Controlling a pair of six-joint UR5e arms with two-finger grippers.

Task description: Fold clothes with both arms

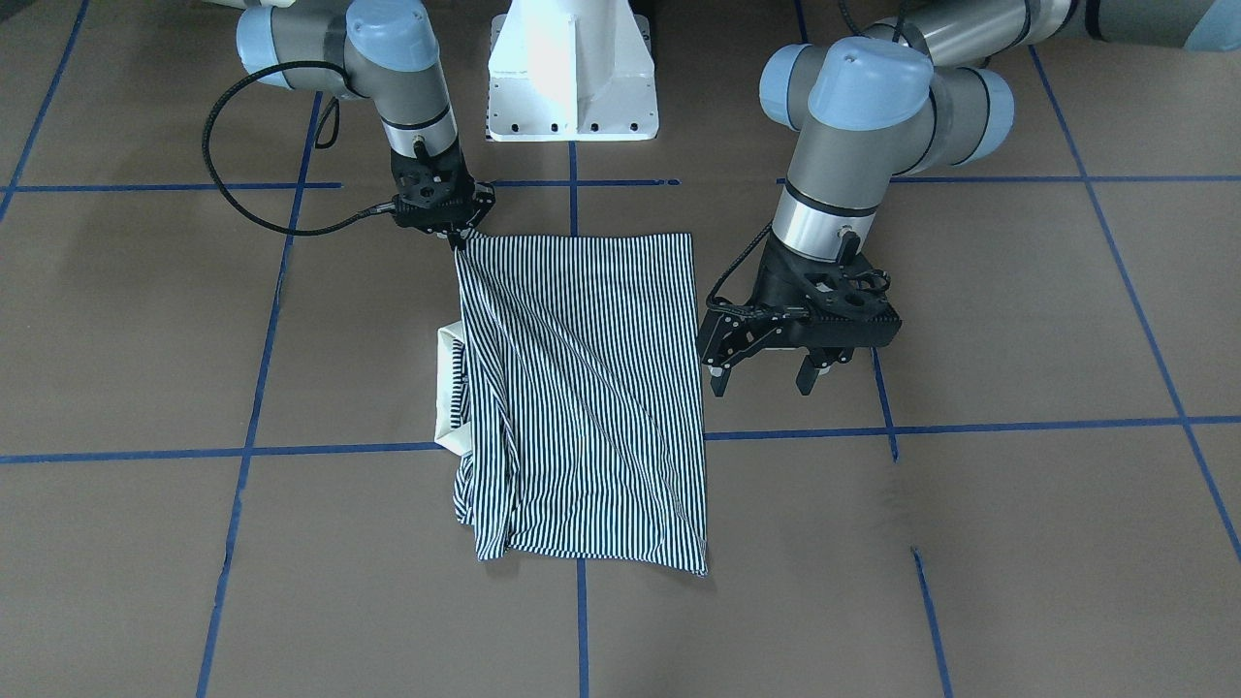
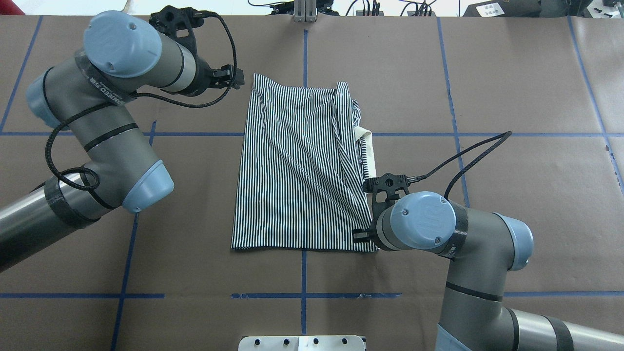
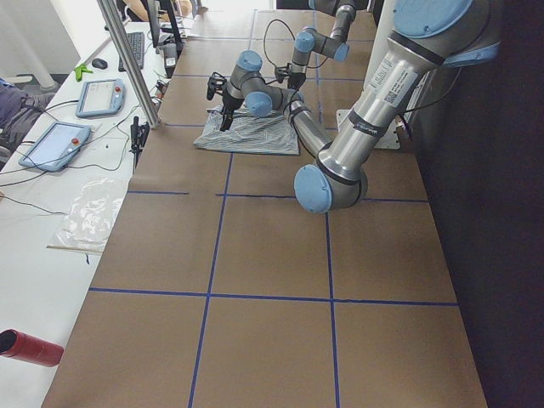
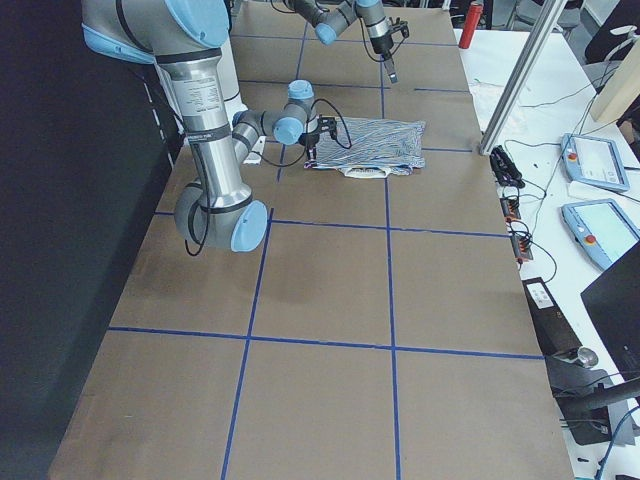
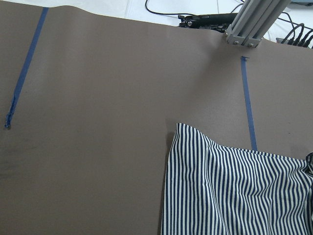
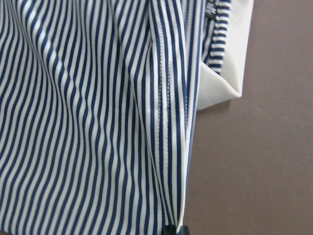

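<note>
The striped polo shirt (image 1: 582, 388) lies folded into a rectangle on the brown table, and it shows in the overhead view (image 2: 292, 165) too. Its cream collar (image 1: 448, 388) sticks out on the robot's right side. My right gripper (image 1: 458, 236) is shut on the shirt's near right corner and lifts it slightly, pulling diagonal creases. In the right wrist view the hem (image 6: 166, 122) runs down to the fingertips. My left gripper (image 1: 761, 380) is open and empty, raised beside the shirt's left edge. The left wrist view shows the far left corner (image 5: 181, 129) lying flat.
The white pedestal base (image 1: 572, 78) stands at the table's robot side. Blue tape lines (image 1: 339, 449) grid the brown table. An aluminium post (image 5: 249, 24) and cables stand past the far edge. Teach pendants (image 3: 55, 144) and a red can (image 3: 30, 347) lie on the side bench.
</note>
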